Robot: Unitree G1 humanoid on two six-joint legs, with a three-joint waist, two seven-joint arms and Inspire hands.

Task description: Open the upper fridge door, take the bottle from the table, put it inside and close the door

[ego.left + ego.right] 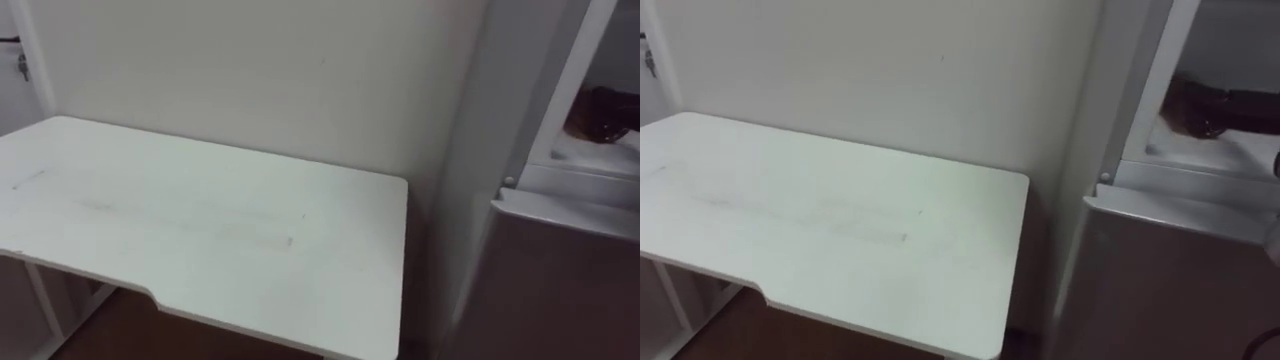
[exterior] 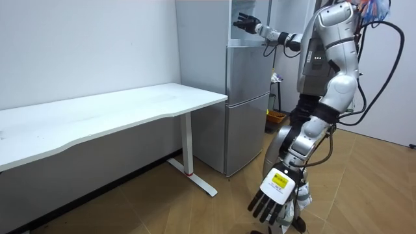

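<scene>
My right hand (image 2: pixel 247 23) is raised at the mouth of the upper compartment (image 1: pixel 600 155) of the silver fridge (image 2: pixel 247 110). The forearm runs nearly level from my shoulder toward it, and in the room view the fingers are spread and straight, closed on nothing I can make out. From my head the hand reads as a dark, blurred shape low in the compartment, just above its white shelf and reaching in from my right. I cannot tell where the bottle is. It may stand on that shelf under or behind my hand, but the blur there hides it, so I cannot give its long axis either. My left hand (image 2: pixel 270 198) hangs low at my side with its fingers straight and relaxed, empty, and well apart from the fridge. The white table (image 1: pixel 200 220) lies to my left, with its corner near the fridge's side wall. What matters for the next move is the line between my right hand and the compartment opening. The hand sits above the closed lower door (image 1: pixel 1170 280), with the pale frame of the opening (image 1: pixel 580 60) just beside it on my left. I judge that any pull-out should follow the forearm's own line, back and to my right, to keep the fingers off that frame and off anything left on the shelf. The right arm is far nearer to the work, so the left has no part in it.
</scene>
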